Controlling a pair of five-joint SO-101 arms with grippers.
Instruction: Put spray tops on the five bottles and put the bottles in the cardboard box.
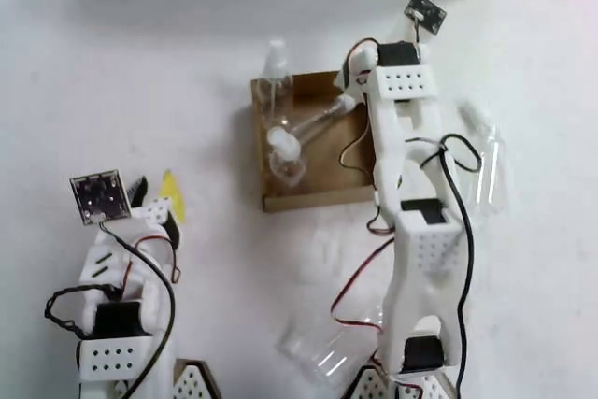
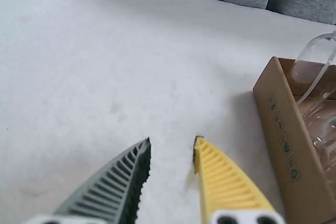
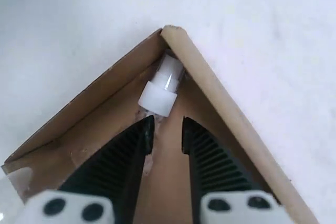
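- Right gripper point(image 3: 167, 125): black jaws were narrowly apart. Only cardboard floor and a bit of clear bottle showed in the gap, so I judged it held nothing.
- A white plastic spray top point(image 3: 160, 92) sat just beyond the jaw tips, tucked into a corner of the shallow brown cardboard box point(image 3: 210, 77) and touching the wall.
- The top belonged to the clear plastic bottle lying diagonally in the box point(image 1: 313, 123), whose body ran back under the jaws.
- Two more clear bottles were in the box, on the far side of that one from the right jaws: both upright point(image 1: 277, 77).
- Step in hand, as judged: setting this bottle down and letting go.
- To do it well: widen the jaws a bit first, then lift straight up. The box rim was close beside the jaw tips, and a sideways pull could snag the top or drag the box.
- Left gripper point(image 2: 170, 148): grey and yellow jaws were apart and empty over the bare white desk point(image 1: 140, 72), with the box off past the yellow jaw.
- Two loose clear bottles point(image 1: 488, 161) lay on the desk, well behind the right jaws. I couldn't tell whether they had tops.
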